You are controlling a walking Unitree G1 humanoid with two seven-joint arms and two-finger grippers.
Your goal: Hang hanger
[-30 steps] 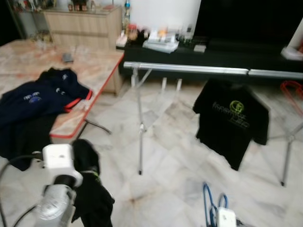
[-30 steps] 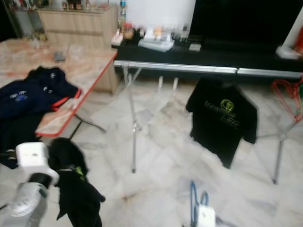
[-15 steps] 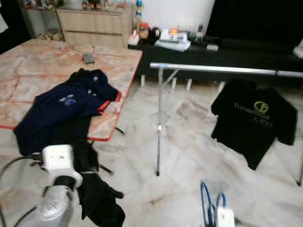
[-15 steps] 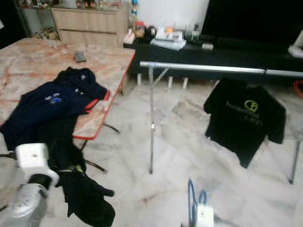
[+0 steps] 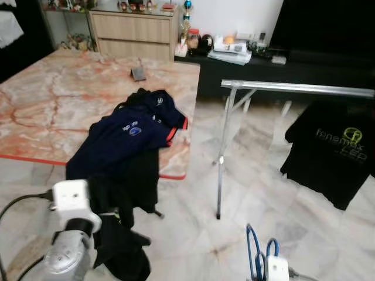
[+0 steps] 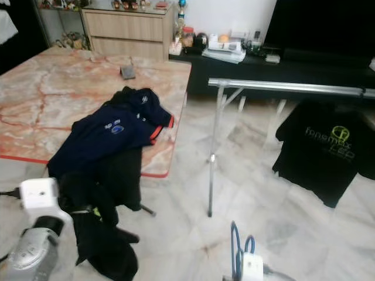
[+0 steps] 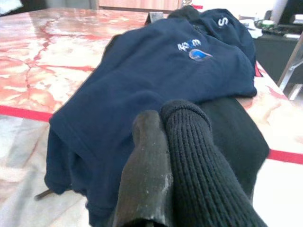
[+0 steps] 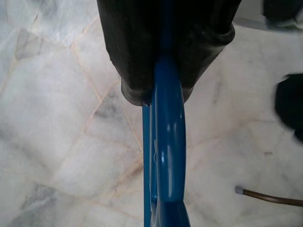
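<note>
While the left gripper (image 7: 163, 142) was clenched on a black garment (image 5: 120, 252) low beside the marble tabletop (image 5: 53, 111), navy clothes (image 5: 132, 132) lay draped over that tabletop's edge. Further right stood a metal rail (image 5: 293, 88), and the right gripper (image 8: 163, 80) grasped the blue hanger (image 5: 256, 257) above the floor.

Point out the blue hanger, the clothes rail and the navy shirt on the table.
blue hanger (image 8: 168, 142): right wrist view, on the curved blue bar below the fingers.
clothes rail (image 5: 293, 88): left eye view, on the horizontal silver bar.
navy shirt (image 5: 126, 137): left eye view, on its chest near the logo.
</note>
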